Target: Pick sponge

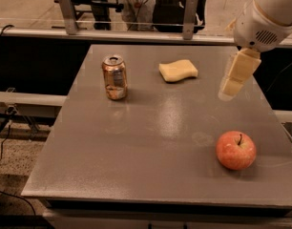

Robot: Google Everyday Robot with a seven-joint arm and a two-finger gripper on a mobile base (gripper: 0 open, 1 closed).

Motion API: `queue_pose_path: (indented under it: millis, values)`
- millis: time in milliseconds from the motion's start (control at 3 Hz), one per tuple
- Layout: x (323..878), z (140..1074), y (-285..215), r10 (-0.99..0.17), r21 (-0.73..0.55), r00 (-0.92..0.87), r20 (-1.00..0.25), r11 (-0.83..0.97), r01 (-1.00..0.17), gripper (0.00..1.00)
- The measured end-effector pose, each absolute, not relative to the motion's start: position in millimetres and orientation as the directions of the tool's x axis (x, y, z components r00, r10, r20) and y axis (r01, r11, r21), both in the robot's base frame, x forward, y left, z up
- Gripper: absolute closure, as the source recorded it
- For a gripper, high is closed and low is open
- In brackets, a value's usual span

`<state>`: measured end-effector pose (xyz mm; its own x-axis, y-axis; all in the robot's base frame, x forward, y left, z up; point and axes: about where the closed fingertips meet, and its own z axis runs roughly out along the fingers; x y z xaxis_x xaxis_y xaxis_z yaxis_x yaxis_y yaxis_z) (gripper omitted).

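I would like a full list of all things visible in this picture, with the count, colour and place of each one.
sponge: one, pale yellow, lying flat on the far middle of the table.
drink can: one, copper-coloured, upright, left of the sponge.
apple: one, red, near right part of the table.
table: one, grey, centre of view.
metal posts: two, grey, behind the table's far edge.
arm: one, white, upper right.
gripper: one, pale yellow, above the table's right side, right of the sponge and apart from it.
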<state>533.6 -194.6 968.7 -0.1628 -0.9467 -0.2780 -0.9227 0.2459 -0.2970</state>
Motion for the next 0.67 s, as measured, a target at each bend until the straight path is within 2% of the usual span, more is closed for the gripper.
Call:
queue_pose_path:
  millis: [667]
  values:
    - [611.1, 940.3, -175.7, -0.939, -0.289, -0.177, -0.296, 0.264, -0.92, 0.0]
